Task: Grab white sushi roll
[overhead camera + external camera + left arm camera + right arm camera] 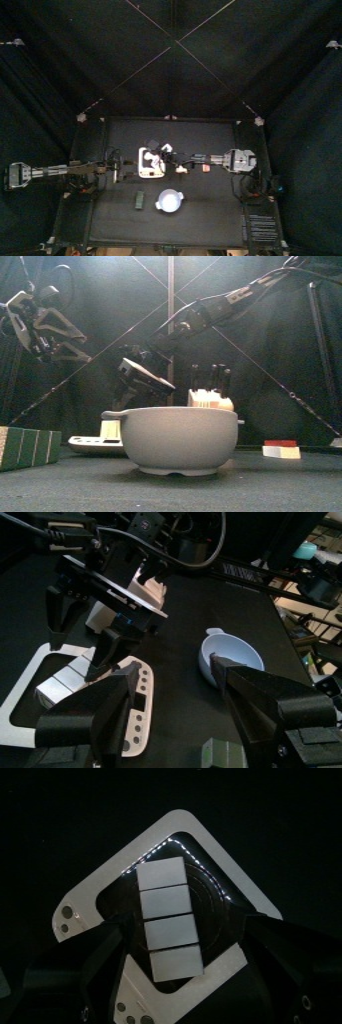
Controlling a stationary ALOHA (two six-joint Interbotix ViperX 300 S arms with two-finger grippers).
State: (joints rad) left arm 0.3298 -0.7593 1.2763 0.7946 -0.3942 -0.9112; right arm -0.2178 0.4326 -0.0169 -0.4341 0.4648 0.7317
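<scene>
Right gripper (171, 973) low over white tray (94, 893)

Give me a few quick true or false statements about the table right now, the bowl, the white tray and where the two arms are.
1. The right gripper hangs over the white tray. True.
2. The round white bowl lies on the tray. False: it stands apart on the black table, nearer the front edge.
3. The tray holds a row of white blocks. True.
4. The left arm reaches across the middle. False: it rests at the table's left side.
</scene>
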